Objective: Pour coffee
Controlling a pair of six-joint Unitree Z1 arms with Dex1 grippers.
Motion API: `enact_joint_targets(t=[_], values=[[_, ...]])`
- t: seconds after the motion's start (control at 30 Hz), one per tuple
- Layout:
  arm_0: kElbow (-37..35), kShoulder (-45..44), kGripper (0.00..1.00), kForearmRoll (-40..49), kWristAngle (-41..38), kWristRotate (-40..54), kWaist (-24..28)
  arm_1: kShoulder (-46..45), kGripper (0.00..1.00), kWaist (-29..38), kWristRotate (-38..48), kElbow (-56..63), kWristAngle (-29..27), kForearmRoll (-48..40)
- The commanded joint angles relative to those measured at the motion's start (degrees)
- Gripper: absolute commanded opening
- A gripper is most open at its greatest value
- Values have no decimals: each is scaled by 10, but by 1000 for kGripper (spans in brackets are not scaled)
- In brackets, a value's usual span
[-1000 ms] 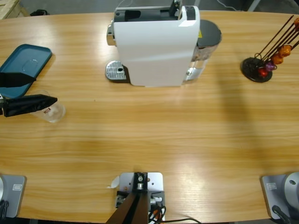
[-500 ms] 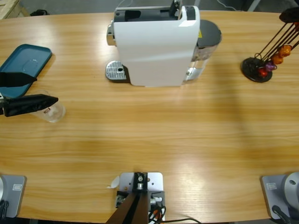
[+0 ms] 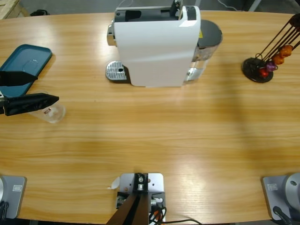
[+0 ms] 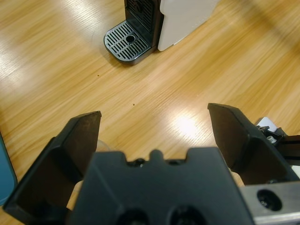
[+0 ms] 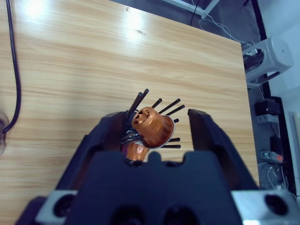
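Left gripper [image 3: 47,99] at table's left edge, jaws spread wide, poised over clear tumbler [image 3: 54,112]; tumbler's rim peeks beside 1 jaw in left wrist view. Coffee in tumbler not discernible. Teal tray [image 3: 23,63] just beyond. White coffee machine [image 3: 157,44] with drip grate [image 4: 129,41] far centre. Right gripper [image 5: 157,129] spread around orange capsule [image 5: 152,127] atop capsule rack [image 3: 267,58]; rack holds orange and purple capsules.

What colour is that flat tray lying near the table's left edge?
The tray is dark teal blue, plain with no pattern; it shows best in the high view.
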Motion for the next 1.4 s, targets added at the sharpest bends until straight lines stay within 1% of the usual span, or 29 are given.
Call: enact_joint_targets(t=[0.03,0.27,0.5,0.57,0.67,0.7,0.73,0.77,0.8,0.83,0.87,0.93,0.97,1.07,1.2,1.4], values=[[22,20,987,-5,-4,-5,3,10,214,-7,-11,5,-20,-1],[22,20,987,-5,-4,-5,3,-2,214,-6,-15,2,-30,-1],[23,22,987,-6,-4,-6,3,-19,208,13,-20,-17,-42,16],[24,22,987,-6,-4,-6,3,-30,53,15,-22,-23,-43,20],[26,22,987,-9,-4,-6,3,-47,62,20,-19,-36,-53,30],[27,22,987,-9,-4,-6,3,-52,110,22,-11,-38,-58,33],[27,22,987,-10,-4,-7,3,-59,307,24,1,-39,-62,38],[27,22,987,-10,-4,-7,3,-67,465,26,18,-39,-63,49],[27,22,987,-10,-4,-7,3,-74,561,28,43,-38,-61,61],[28,23,987,-11,-4,-7,3,-84,615,30,74,-35,-58,68],[28,24,987,-12,-5,-8,3,-94,646,30,110,-19,-50,70],[28,27,987,-15,-7,-8,3,-109,655,30,177,31,-37,65],[28,27,987,-17,-10,-8,3,-114,655,28,193,57,-26,49],[28,27,987,-19,-14,-8,3,-131,655,27,204,153,-8,-48],[28,27,987,-18,-15,-5,3,-138,651,27,223,236,-4,-109],[17,27,987,-18,-17,-4,3,-125,646,26,208,287,14,-191]])
